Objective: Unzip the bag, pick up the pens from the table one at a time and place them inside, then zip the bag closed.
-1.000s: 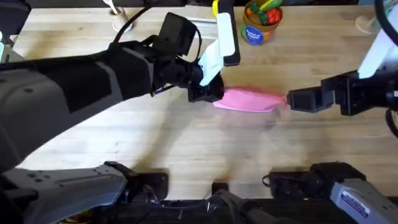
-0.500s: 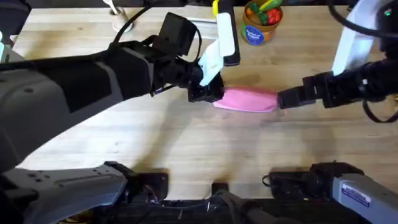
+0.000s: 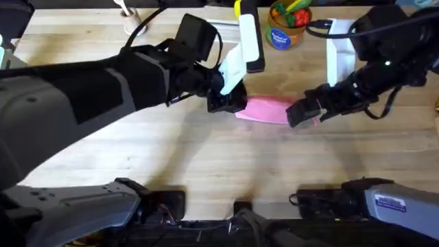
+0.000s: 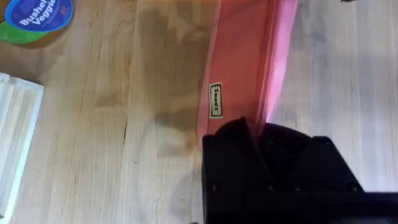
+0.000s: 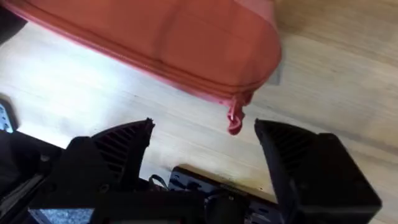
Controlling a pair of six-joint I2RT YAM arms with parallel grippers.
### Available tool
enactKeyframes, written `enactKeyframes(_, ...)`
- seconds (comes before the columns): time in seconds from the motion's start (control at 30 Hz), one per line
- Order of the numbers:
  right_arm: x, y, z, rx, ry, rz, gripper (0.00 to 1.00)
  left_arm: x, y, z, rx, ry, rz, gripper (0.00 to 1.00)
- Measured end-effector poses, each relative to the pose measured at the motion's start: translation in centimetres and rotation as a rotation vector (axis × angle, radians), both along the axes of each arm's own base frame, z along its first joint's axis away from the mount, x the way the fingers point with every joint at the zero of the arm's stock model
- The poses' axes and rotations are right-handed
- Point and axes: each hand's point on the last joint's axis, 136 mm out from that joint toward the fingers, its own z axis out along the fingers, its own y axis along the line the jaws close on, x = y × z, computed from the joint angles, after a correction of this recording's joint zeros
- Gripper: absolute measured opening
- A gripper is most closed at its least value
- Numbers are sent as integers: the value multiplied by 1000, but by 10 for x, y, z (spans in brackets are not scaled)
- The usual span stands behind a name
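My left tool [image 4: 258, 134] is clamped on the soft pink fabric bag [image 3: 269, 110], lying mid pale wooden table [image 3: 206, 158]. Right tool [image 5: 202, 140] sits spread wide at the bag's other end, zipper pull [image 5: 235, 118] between its fingers.

pale wooden table [image 3: 206, 158], pink bag [image 3: 269, 109], tub [image 3: 285, 27]

"Bushel Veggie" on the blue-labelled tub [image 4: 34, 17]
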Motion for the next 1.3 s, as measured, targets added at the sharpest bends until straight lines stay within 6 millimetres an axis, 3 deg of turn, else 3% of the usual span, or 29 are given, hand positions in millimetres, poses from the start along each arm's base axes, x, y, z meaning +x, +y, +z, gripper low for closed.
enactKeyframes(0.17, 0, 4, -9, -4, 36, 17, 989, 0, 0, 0, 0, 0, 0, 45)
enactKeyframes(0.47, 0, 4, -13, -7, 56, 13, 545, 0, 0, 0, 0, 0, 0, 45)
enactKeyframes(1.03, 6, -7, -15, -68, 30, 13, 264, 0, 0, 0, 0, 0, 0, 46)
enactKeyframes(1.1, 6, -7, -15, -69, 31, 13, 213, 0, 0, 0, 0, 0, 0, 45)
enactKeyframes(1.2, 6, -7, -15, -73, 31, 9, 45, 0, 0, 0, 0, 0, 0, 45)
enactKeyframes(1.3, 6, -11, -16, -94, 31, 2, 34, 0, 0, 0, 0, -1, 0, 45)
